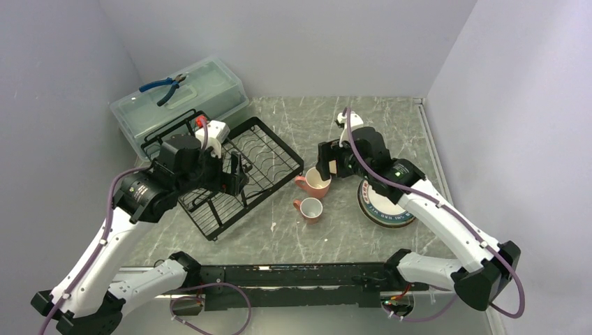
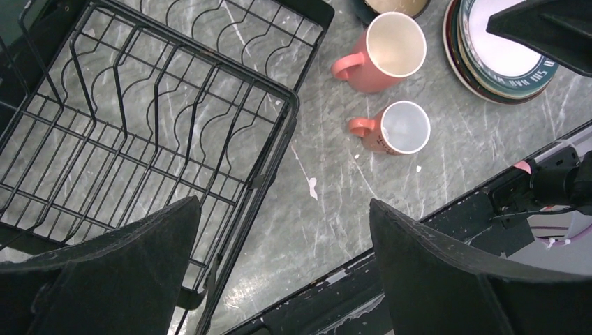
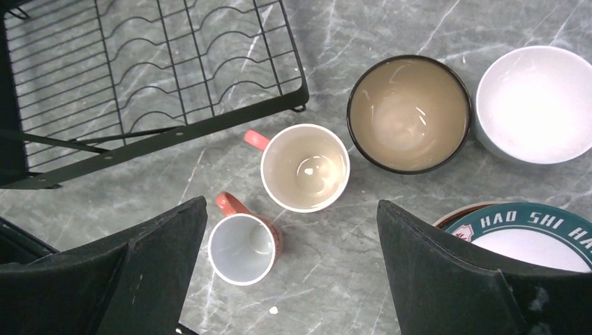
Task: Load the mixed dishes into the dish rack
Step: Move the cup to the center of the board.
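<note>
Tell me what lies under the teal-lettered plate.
More plates are stacked beneath it; only their rim edges show. Their faces, patterns and number are covered by the teal-lettered plate.

Plate stack (image 3: 520, 227): cut off at 5 o'clock, lower plates mostly hidden. Dish rack (image 3: 209, 124): cut off at 10 o'clock.

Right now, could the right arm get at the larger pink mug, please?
Probably yes: the right gripper hangs open above the larger pink mug, which stands upright with nothing over it; the smaller mug and a bowl sit close beside.
</note>
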### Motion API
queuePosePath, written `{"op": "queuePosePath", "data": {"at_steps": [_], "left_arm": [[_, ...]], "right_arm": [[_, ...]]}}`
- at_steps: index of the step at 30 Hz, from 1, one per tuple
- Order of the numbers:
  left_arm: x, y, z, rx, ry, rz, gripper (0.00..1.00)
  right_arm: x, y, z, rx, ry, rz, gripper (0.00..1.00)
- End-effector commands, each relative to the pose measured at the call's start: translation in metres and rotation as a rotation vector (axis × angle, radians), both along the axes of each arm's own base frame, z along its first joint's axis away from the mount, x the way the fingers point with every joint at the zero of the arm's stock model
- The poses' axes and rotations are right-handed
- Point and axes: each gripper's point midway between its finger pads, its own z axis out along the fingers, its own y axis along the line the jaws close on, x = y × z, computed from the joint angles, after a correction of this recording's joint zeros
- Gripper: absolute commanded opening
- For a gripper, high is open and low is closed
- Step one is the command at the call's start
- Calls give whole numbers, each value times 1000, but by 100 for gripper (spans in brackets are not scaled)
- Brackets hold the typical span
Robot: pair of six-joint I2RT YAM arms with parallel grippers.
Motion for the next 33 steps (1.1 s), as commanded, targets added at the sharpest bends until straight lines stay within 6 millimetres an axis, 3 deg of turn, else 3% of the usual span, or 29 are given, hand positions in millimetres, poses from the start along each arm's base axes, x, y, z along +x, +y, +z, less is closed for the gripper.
{"op": "queuePosePath", "data": {"at_steps": [1,7,16,22,33], "left_arm": [[-4,6,6,29,-9,-7,96],[2,12,1,58,-26,17,96],[3,8,0,56,-56,-13,97],[4,8,-1,66,-85,-38,99],[4,1,1,47,-120,-79,99]], "right_arm": [[5,-3,-17,-60,38,-23,93],[17,-10,-42,-129,99,-108,85],[28,0,-70,-148,165,-126,66],[35,1,-93,-168,223,-141,58],[46,2,-116,-191,282,-155,46]]}}
